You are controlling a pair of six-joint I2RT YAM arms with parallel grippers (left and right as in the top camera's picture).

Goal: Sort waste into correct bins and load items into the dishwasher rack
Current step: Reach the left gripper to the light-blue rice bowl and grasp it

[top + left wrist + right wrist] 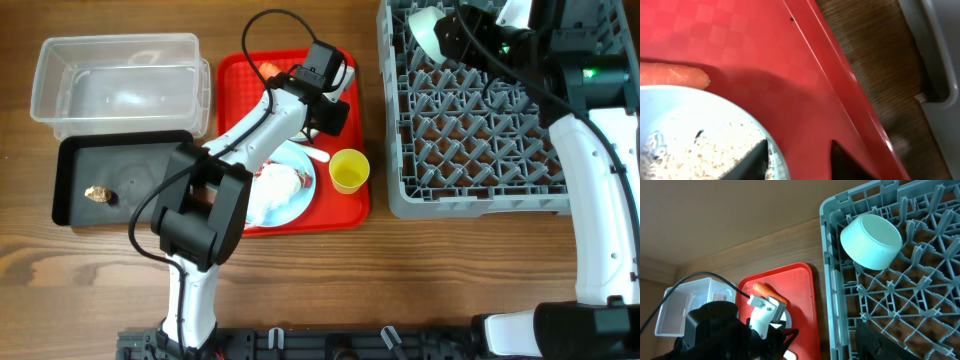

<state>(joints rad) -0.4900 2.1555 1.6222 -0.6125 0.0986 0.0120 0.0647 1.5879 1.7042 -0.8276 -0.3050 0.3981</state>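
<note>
From above, my left gripper [322, 108] hangs over the upper part of the red tray [352, 210]. The carrot [270, 68] is up-left of it, and the plate [295, 190] and yellow cup [348, 170] are lower down. My right gripper [460, 35] is at the upper left corner of the dishwasher rack [470, 203], beside a pale bowl [425, 25] lying in it. In my left wrist view the rice bowl [700, 135] fills the lower left. My fingers [752, 162] straddle its rim, one inside over the rice, the other outside over bare tray and apart from the wall, so I am spread and not yet pinching. I judge a good grip means closing squarely on the rim, clear of the carrot just beside it. Then I should lift level so no rice spills, and empty it into a bin before racking the bowl. In my right wrist view the pale bowl sits tilted among the pegs at upper centre, free of me. I am spread and empty there, and best held over the rack.
</note>
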